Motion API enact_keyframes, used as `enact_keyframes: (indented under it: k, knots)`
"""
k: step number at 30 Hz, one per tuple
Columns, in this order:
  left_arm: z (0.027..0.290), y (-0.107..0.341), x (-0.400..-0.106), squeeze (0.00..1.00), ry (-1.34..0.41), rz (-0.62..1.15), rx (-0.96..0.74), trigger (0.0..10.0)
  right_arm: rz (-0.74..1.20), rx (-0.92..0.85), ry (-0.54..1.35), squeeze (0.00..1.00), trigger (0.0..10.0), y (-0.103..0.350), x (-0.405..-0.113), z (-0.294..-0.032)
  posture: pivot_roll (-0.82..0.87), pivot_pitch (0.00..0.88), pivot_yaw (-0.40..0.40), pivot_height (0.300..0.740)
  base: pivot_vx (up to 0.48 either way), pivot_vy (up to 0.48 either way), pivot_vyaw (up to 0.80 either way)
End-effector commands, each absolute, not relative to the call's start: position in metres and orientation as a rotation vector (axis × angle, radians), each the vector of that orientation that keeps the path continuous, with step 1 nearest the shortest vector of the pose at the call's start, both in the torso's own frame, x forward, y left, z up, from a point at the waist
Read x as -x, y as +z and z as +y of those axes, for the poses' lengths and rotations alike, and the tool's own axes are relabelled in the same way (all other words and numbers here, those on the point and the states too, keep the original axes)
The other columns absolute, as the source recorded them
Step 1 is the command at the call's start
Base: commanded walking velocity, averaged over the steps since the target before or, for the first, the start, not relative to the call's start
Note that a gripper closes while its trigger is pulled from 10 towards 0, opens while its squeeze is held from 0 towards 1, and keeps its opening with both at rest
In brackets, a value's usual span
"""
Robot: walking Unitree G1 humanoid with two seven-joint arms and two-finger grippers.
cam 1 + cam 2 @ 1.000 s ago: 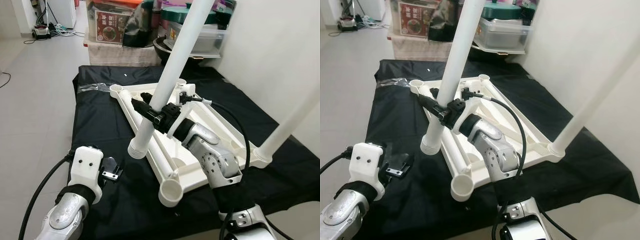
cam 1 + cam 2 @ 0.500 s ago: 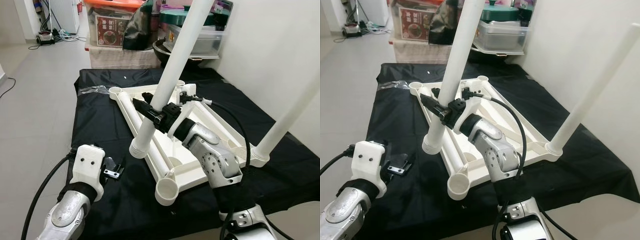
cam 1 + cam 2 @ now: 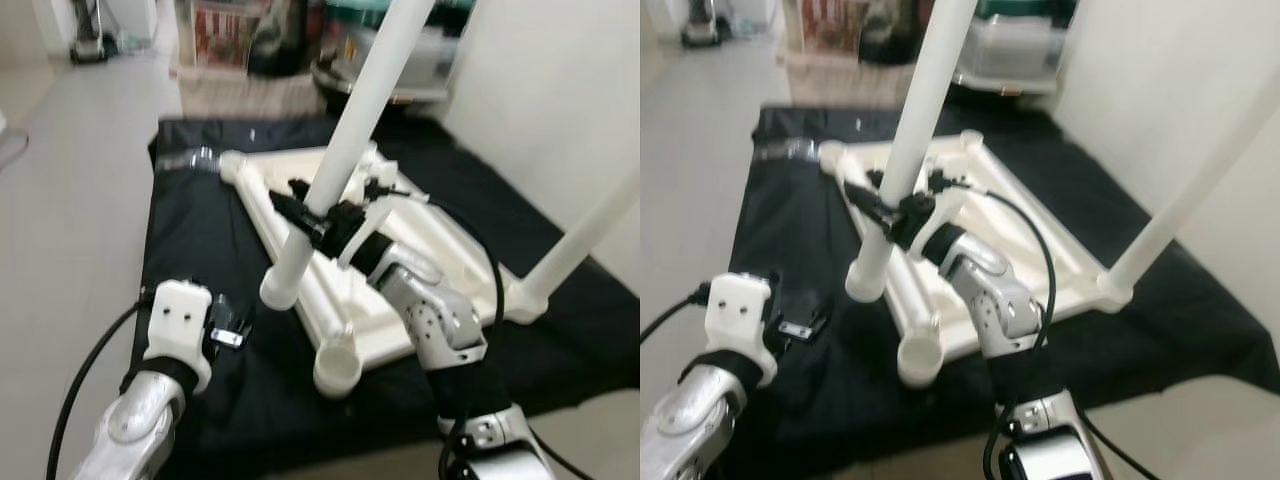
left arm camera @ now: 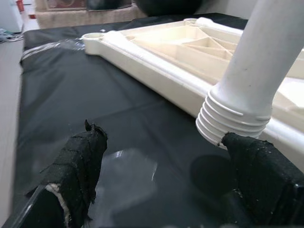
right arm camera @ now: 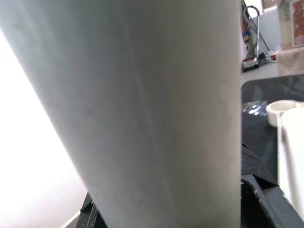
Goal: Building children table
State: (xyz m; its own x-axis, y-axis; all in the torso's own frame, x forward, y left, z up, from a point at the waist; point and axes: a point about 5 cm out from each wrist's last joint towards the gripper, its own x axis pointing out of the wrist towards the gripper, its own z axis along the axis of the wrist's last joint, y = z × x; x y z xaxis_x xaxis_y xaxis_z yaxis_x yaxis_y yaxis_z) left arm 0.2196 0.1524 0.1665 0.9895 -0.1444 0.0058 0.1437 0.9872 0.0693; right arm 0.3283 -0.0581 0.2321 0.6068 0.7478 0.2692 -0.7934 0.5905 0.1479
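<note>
The right gripper [image 3: 322, 222] clamps the loose leg [image 3: 340, 165], its threaded end hanging just beside the tabletop [image 3: 420, 245] – short of the near socket [image 3: 337, 368]. Align upright, lower, then twist. The left gripper [image 4: 166, 180] waits nearby, jaws wide.

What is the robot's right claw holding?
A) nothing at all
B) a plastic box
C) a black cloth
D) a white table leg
D: the right claw is shut around the long white leg, whose ribbed end hangs in the air beside the upside-down tabletop.
</note>
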Motion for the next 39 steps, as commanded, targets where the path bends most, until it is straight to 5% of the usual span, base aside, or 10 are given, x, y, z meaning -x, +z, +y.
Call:
enact_keyframes:
  k: [1,14,23,29,39]
  knots:
    - [0.155,0.163,-0.219,0.0,-0.13,0.008,-0.068,10.0,-0.198,-0.266,0.907,0.0,10.0,0.235,-0.328,-0.057,0.16,0.0,-0.12,0.714,0.0,0.0,0.0]
    - [0.155,0.161,-0.22,0.0,-0.127,0.014,-0.087,10.0,-0.202,-0.251,0.891,0.0,10.0,0.233,-0.329,-0.057,0.15,0.0,-0.113,0.714,0.0,0.0,0.0]
    - [0.158,0.159,-0.221,0.0,-0.107,0.02,-0.097,10.0,-0.235,-0.15,0.808,0.0,10.0,0.242,-0.346,-0.084,0.14,0.0,-0.113,0.714,0.0,0.0,0.0]
    - [0.159,0.158,-0.222,0.0,-0.094,0.018,-0.107,10.0,-0.235,-0.105,0.863,0.0,10.0,0.253,-0.349,-0.106,0.13,0.0,-0.112,0.714,0.0,0.0,-0.75]
    - [0.158,0.155,-0.224,0.0,-0.086,0.026,-0.167,10.0,-0.213,-0.048,1.051,0.0,10.0,0.243,-0.33,-0.091,0.13,0.0,-0.112,0.714,0.0,0.0,-0.05]
